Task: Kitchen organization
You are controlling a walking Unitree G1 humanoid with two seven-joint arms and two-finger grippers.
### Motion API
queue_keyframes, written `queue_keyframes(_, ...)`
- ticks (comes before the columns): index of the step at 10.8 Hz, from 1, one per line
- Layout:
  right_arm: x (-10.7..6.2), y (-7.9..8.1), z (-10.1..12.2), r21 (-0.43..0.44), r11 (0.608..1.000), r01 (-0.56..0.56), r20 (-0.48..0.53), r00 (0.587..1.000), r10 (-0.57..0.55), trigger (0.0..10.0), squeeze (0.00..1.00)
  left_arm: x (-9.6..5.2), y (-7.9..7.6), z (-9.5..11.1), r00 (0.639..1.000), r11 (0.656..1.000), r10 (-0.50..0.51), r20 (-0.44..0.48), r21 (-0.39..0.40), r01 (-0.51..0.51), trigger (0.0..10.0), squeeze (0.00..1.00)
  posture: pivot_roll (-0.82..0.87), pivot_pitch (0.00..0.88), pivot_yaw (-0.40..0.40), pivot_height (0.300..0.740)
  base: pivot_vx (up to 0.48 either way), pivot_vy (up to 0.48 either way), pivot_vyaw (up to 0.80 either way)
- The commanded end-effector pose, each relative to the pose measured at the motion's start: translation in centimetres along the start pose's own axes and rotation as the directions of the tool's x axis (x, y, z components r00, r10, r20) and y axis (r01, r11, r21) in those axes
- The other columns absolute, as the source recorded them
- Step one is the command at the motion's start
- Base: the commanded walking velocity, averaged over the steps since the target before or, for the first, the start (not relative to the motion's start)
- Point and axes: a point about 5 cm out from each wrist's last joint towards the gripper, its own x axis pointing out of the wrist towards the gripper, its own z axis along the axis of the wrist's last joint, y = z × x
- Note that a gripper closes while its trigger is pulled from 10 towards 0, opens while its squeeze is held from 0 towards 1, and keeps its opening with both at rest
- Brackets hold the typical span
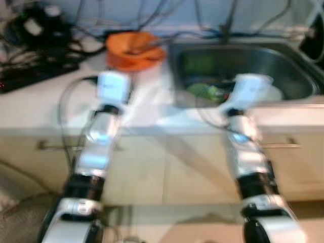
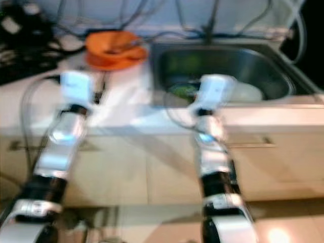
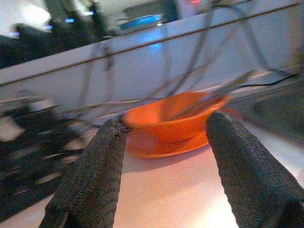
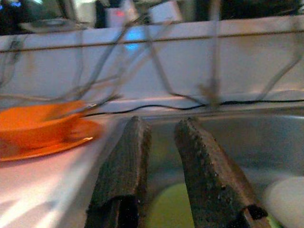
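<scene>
The two eye views look forward and down from the head at a counter and sink in the upper half of the frame, both blurred. Each wrist view looks low along its own fingers toward the back wall. The left sits near the orange bowl; the right looks over the sink's edge, the bowl at its left edge.

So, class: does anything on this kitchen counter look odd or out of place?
Yes. Dark cables sprawl over the counter left of the orange bowl, and more hang down the wall behind the sink. Loose wiring beside a sink looks untidy and risky.
</scene>
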Motion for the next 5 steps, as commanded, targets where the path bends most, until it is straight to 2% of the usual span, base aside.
queue_keyframes(1,0.15,-0.91,0.29,-0.018,1.000,0.022,0.004,1.000,-0.021,10.0,0.00,0.05,-0.75,0.24,1.000,1.000,-0.019,0.010,0.000,0.019,10.0,0.00,0.10,0.021,0.026,0.740,0.000,0.000,0.00)
queue_keyframes(5,0.11,-0.60,0.26,-0.020,1.000,0.004,0.004,1.000,-0.004,10.0,0.00,0.05,-1.30,0.56,0.999,0.999,-0.047,0.024,-0.023,0.047,10.0,0.00,0.10,0.020,0.026,0.740,0.000,0.000,0.00)
